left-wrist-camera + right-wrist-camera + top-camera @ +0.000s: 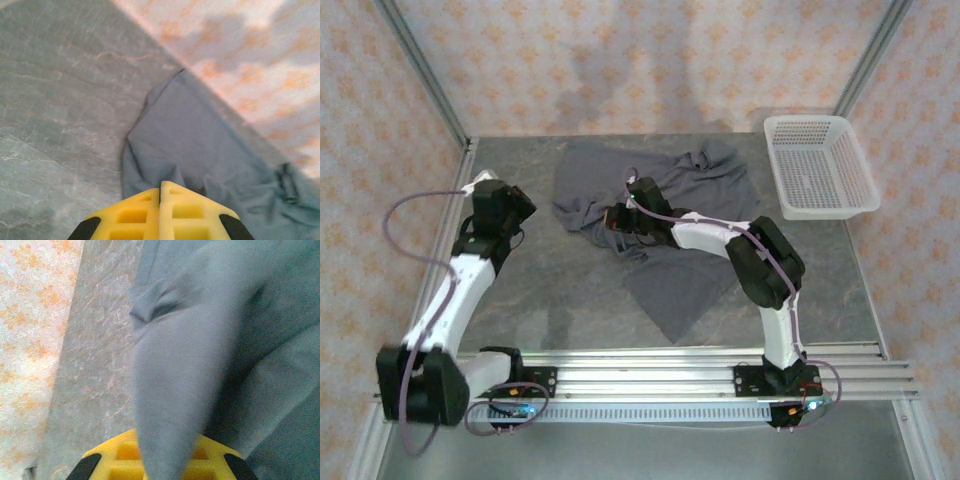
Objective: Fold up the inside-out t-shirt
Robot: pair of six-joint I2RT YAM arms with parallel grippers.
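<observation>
Slate-grey soft-cloth t-shirt (700, 185) lies rumpled from the grey marbled table's (570, 300) far edge nearly to its near edge, its left part pinched in the yellow-fingered right gripper (162, 442), while the yellow-fingered left gripper (161, 187), closed on nothing, hangs just left of that side.

White mesh basket (820, 170) at far right corner of grey table (550, 290).

The t-shirt (175, 390) hangs over my right gripper (162, 451) and hides its middle. The cloth there looks all blurry to me, up so close.
</observation>
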